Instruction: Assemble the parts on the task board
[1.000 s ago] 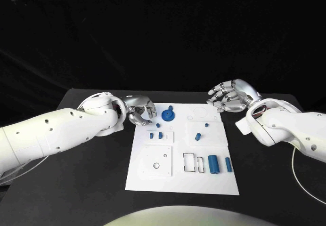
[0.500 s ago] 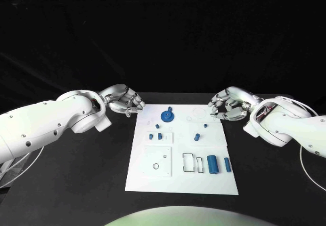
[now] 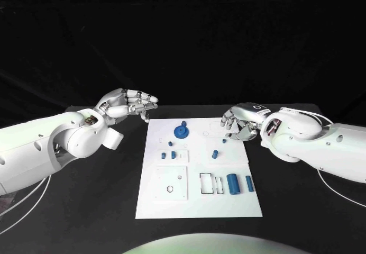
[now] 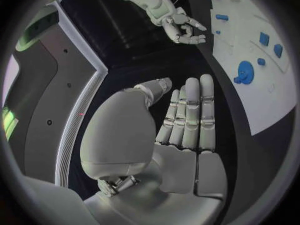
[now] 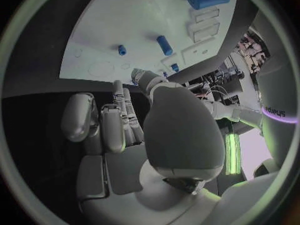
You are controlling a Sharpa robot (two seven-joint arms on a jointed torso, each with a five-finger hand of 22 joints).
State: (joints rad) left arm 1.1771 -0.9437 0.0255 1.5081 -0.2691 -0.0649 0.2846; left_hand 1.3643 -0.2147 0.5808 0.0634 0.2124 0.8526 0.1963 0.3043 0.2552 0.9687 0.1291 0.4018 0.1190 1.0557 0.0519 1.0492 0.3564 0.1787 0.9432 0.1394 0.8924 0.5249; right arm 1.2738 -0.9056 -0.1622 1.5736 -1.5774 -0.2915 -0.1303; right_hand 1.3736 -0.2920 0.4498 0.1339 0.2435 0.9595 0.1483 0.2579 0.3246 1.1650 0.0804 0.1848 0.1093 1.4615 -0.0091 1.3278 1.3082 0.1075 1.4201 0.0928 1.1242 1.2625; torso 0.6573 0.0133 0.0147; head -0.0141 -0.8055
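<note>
Black cloth hangs behind a black table (image 3: 91, 201), and on that table lies the white board (image 3: 200, 206), its long side running away from me.

My left hand (image 3: 126, 104) is raised beyond the board's far left corner, off the board and over the dark table. Its fingers (image 4: 190, 115) are stretched out straight, side by side, and it holds nothing. In the left wrist view the board sits off to one side of those fingers, well apart from them.

My right hand (image 3: 243, 120) hovers at the board's far right edge, its fingers (image 5: 119, 125) curled downward over the white surface. I see nothing between them; I cannot tell whether the tips touch the board.

The parts lie spread over the board. A blue disc with a knob (image 3: 181, 130) sits near the far end, left of centre. Just near my right hand there is a small blue peg (image 3: 225, 141), and a little nearer to me a short blue cylinder (image 3: 214, 154). On the left side two small blue pieces (image 3: 169, 155) stand in a raised white oblong. Closer to me, a larger white plate with a hole (image 3: 171, 182) lies on the left, and to its right come two dark rectangular slots (image 3: 212, 183), then a big blue cylinder (image 3: 233, 183) and a slimmer blue bar (image 3: 248, 183) just beside it.
</note>
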